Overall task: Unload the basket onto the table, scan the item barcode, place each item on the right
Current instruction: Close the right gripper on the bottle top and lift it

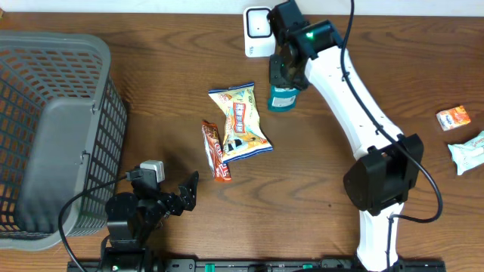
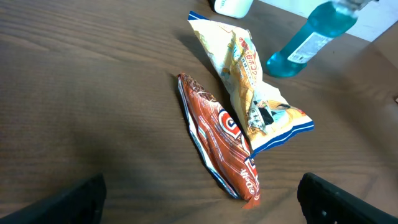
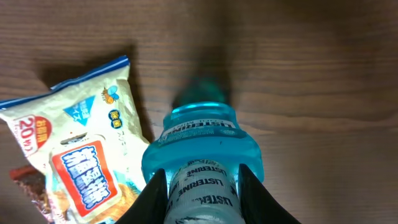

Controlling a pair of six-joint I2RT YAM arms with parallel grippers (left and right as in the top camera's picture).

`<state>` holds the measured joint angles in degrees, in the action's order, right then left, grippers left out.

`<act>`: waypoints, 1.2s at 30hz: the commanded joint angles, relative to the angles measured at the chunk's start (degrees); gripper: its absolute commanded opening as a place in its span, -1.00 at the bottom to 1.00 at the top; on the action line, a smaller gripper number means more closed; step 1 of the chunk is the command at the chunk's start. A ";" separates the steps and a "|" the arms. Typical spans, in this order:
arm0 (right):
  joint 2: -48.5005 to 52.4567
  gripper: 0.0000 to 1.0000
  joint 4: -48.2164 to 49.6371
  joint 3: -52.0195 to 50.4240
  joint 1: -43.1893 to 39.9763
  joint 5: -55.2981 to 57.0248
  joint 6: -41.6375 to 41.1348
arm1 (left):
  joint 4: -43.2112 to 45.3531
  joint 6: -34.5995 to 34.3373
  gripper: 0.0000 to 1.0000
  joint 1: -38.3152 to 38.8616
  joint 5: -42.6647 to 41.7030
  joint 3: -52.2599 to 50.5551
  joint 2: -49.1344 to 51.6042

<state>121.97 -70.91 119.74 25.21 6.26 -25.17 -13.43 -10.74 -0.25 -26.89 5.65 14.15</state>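
The mouthwash bottle (image 1: pixel 284 98) is gripped in the right jaws near the scanner (image 1: pixel 258 32) at twelve o'clock, presumably for reading; the left jaws are parked wide open, empty.

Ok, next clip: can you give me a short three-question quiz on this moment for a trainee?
1. Multiple choice: what do the right fingers hold?
A) the blue mouthwash bottle
B) a soup can
C) a sponge
2. True or false: the left fingers stand open with nothing between them.
3. Short answer: which lies nearer the grey basket, the red-brown wrapper or the cream snack bag?

Key: 1 A. 2 True. 3 The red-brown wrapper.
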 commanded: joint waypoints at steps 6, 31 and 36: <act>-1.70 -0.77 2.93 -5.05 0.57 1.11 -3.54 | -1.33 -0.52 0.96 0.22 -0.57 -0.87 -0.04; -1.77 0.90 -0.24 1.64 0.11 0.66 15.15 | -1.33 -0.52 0.97 0.22 -0.57 -0.87 -0.04; -1.77 0.99 -2.56 2.45 -0.20 -2.71 31.39 | -1.33 -0.52 0.97 0.22 -0.57 -0.87 -0.04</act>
<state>120.66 -72.69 120.99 25.34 6.02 -6.87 -13.43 -10.74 -0.25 -26.89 5.65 14.15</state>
